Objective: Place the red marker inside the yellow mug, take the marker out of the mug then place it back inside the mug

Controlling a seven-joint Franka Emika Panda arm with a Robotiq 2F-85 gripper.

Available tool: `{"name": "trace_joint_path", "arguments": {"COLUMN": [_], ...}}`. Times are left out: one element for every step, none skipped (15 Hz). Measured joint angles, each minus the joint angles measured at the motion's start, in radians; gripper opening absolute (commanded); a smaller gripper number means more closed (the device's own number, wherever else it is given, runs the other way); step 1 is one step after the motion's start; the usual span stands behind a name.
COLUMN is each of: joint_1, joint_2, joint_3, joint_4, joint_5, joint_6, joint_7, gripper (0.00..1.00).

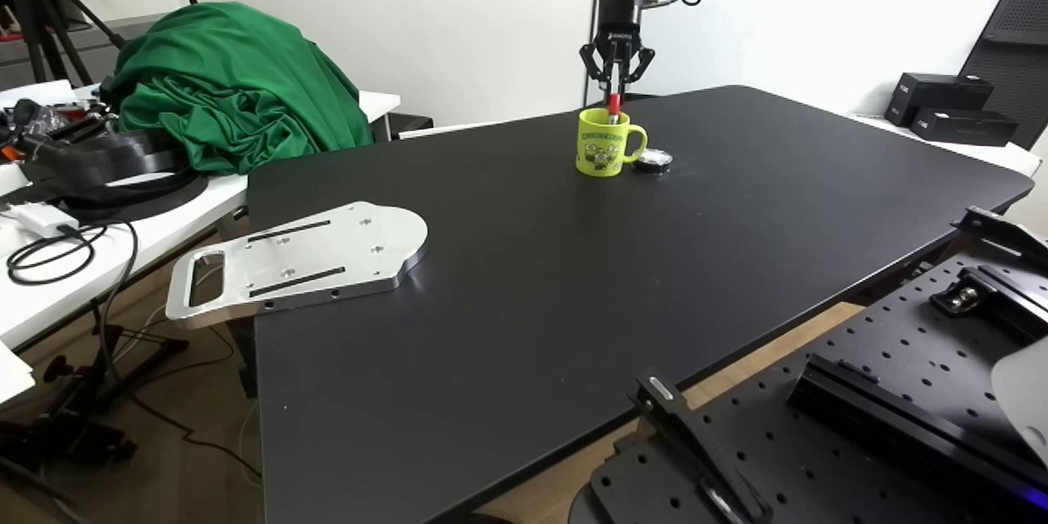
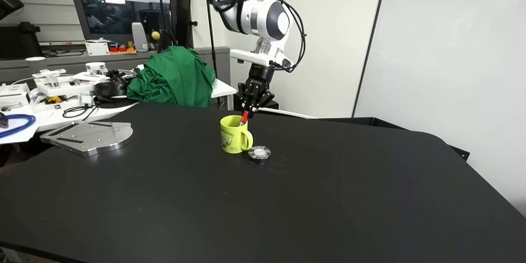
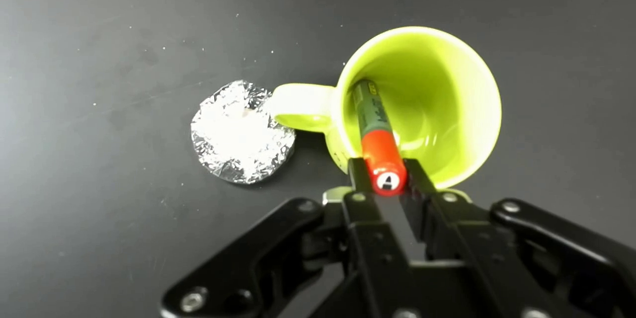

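While jaws of gripper (image 3: 386, 176) are clenched on red marker (image 3: 376, 135) by red end, grey part is held tilted inside yellow mug (image 2: 232, 137). In both exterior views: foil-topped disc (image 2: 259, 154) set just right of mug, metal plate (image 1: 327, 250) laid left on black table (image 1: 524, 327), green cloth (image 1: 237, 90) heaped far left.

Both exterior views are brightly, evenly lit: the wall (image 1: 458, 24) behind me is nearly bleached white, and a faint pink band tints the top border in an exterior view, above my white arm (image 2: 257, 14). From my wrist the foil-topped disc (image 3: 238, 131) flares to blank white at its middle, the yellow mug (image 3: 437, 94) carries small streaks of glare inside, and the black table (image 3: 99, 233) comes out grey. The nearest parts of my gripper (image 3: 383, 176) look soft, while the mark on the red marker (image 3: 379, 141) is crisp
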Motion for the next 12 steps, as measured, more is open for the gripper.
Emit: {"name": "trace_joint_path", "arguments": {"joint_1": [0.0, -0.001, -0.001, -0.001, -0.001, -0.001, 0.0, 0.001, 0.002, 0.002, 0.001, 0.0], "joint_2": [0.0, 0.0, 0.0, -0.001, -0.002, -0.003, -0.006, -0.01, -0.017, -0.025, -0.034, -0.042], "joint_3": [0.0, 0.0, 0.0, 0.0, 0.001, 0.002, 0.002, 0.002, 0.002, 0.002, 0.001, 0.0], "joint_4": [0.004, 0.01, 0.018, 0.029, 0.041, 0.054, 0.068, 0.079, 0.087, 0.093, 0.098, 0.103], "joint_5": [0.0, 0.0, 0.0, 0.0, 0.0, 0.0, 0.002, 0.002, 0.002, 0.002, 0.002, 0.002], "joint_6": [-0.003, -0.008, -0.013, -0.018, -0.024, -0.032, -0.039, -0.044, -0.051, -0.057, -0.063, -0.071], "joint_7": [0.003, 0.005, 0.007, 0.008, 0.009, 0.009, 0.01, 0.01, 0.01, 0.01, 0.01, 0.01], "gripper": [0.05, 0.05, 0.05, 0.05, 0.05, 0.05, 0.05, 0.05, 0.05, 0.05, 0.05, 0.05]}}
